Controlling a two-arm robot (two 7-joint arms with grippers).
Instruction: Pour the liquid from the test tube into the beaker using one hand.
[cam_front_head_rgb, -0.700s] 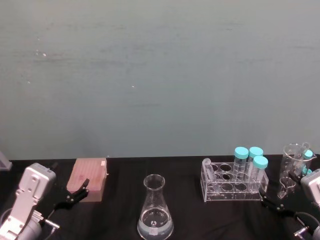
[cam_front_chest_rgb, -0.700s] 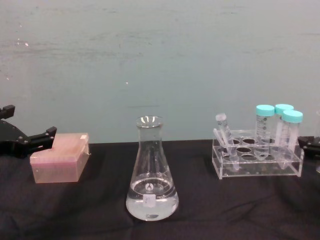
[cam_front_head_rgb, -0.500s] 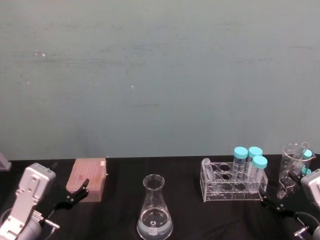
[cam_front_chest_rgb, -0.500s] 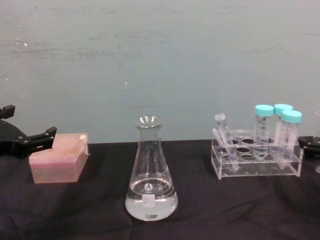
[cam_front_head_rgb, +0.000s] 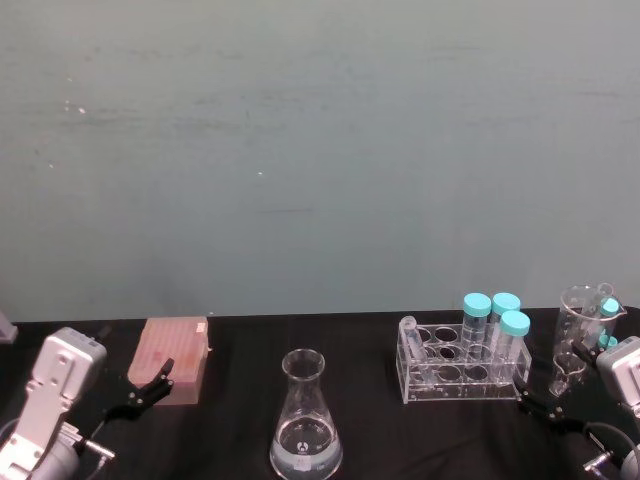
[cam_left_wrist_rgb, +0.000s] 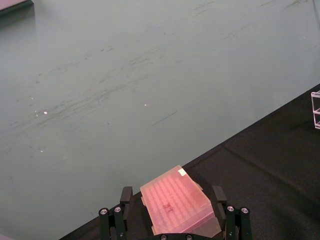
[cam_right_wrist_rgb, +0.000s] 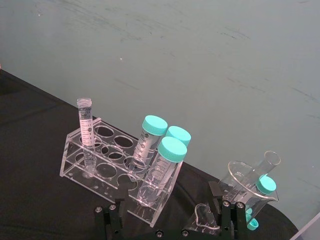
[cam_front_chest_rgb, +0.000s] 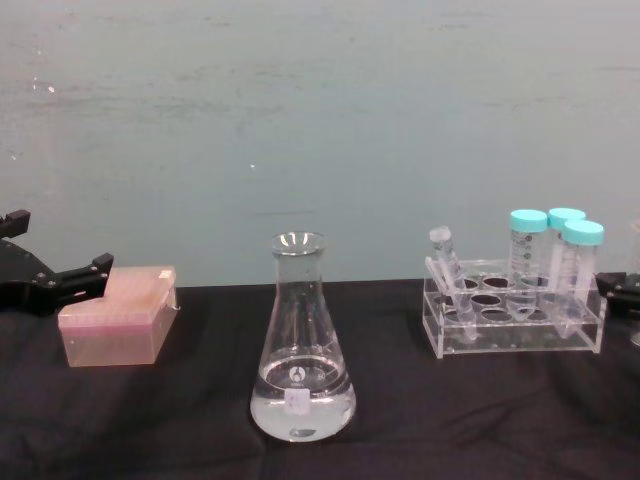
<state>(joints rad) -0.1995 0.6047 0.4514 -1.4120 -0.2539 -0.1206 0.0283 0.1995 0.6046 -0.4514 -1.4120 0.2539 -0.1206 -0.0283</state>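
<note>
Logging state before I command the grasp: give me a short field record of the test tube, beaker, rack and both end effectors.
test tube: uncapped, leaning in the rack's left end hole
beaker: upright, mid-table, left of the rack
liquid: clear pool in the beaker's base
rack: clear, three teal-capped tubes at its right end
left end effector: open, low left by the pink box
right end effector: open, low right, apart from the test tube

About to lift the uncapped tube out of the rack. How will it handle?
The test tube looks like slim, clear plastic: probably light, maybe slippery. It leans uncapped in the rack, so tilting further could spill any contents. The right gripper waits open near the rack, the left gripper open by the pink box.
</note>
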